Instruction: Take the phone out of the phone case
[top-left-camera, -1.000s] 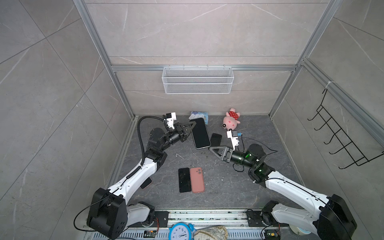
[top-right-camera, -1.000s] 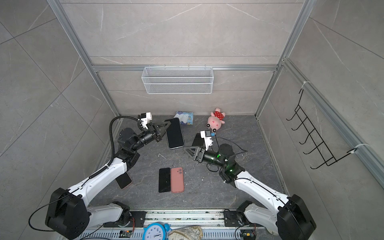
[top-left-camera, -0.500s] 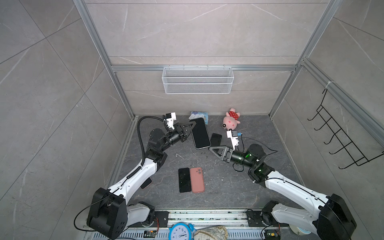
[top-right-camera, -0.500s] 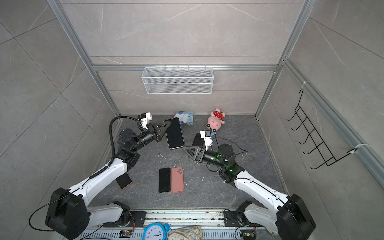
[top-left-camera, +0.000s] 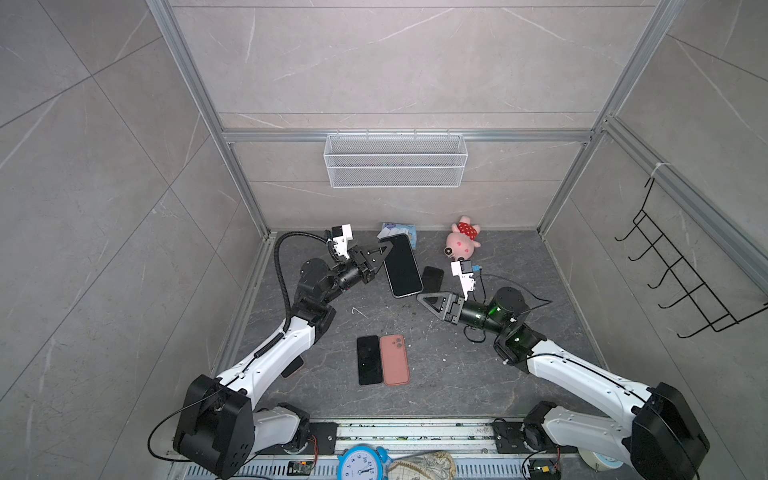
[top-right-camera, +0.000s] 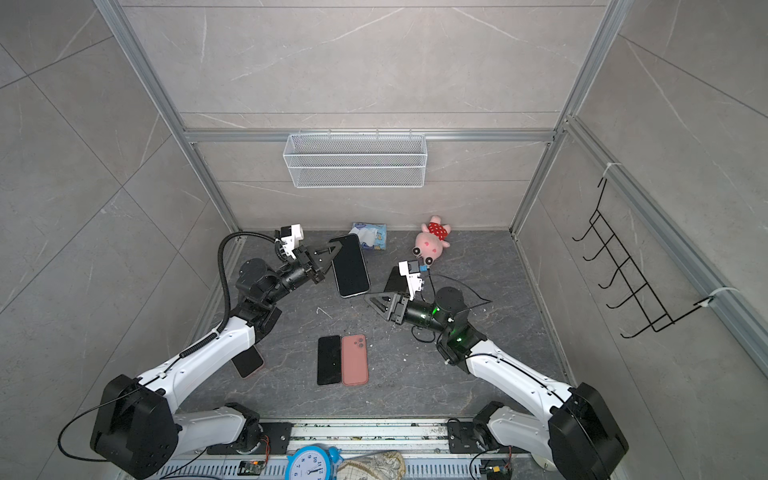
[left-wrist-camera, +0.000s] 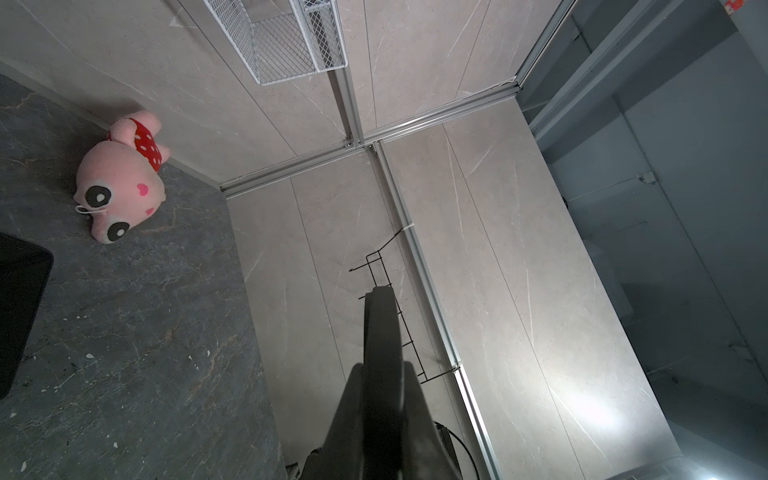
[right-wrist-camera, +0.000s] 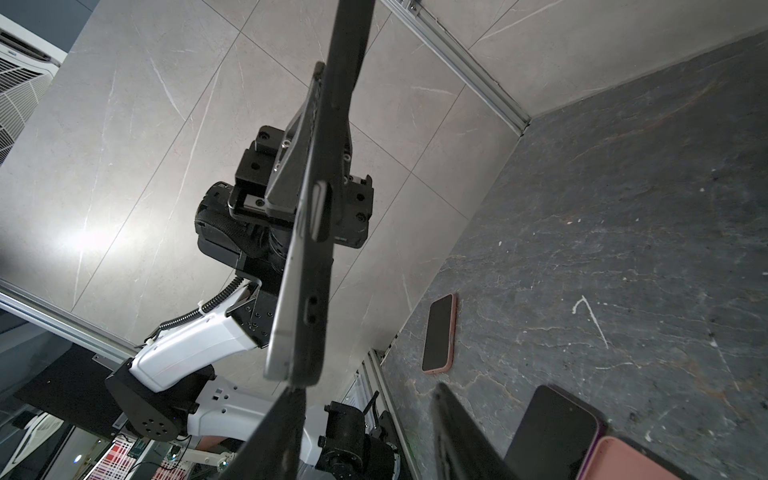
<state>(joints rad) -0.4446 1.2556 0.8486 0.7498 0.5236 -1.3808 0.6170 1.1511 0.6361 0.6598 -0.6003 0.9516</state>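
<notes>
A black-screened phone (top-left-camera: 401, 266) in its dark phone case (right-wrist-camera: 309, 266) hangs above the floor, screen up in both top views (top-right-camera: 351, 266). My left gripper (top-left-camera: 384, 251) is shut on its far left edge. In the left wrist view the case's edge (left-wrist-camera: 380, 324) runs out from between the closed fingers of the left gripper (left-wrist-camera: 380, 374). My right gripper (top-left-camera: 422, 296) is open just below the phone's near end. In the right wrist view one fingertip (right-wrist-camera: 286, 399) sits right under the phone's lower corner, and nothing lies between the jaws.
On the floor lie a black phone (top-left-camera: 369, 360) beside a pink case (top-left-camera: 394, 359), a small black phone (top-left-camera: 432, 279), and a pink-edged phone (top-right-camera: 248, 361) under the left arm. A plush pig (top-left-camera: 462, 241) and a tissue pack (top-left-camera: 399, 230) sit by the back wall.
</notes>
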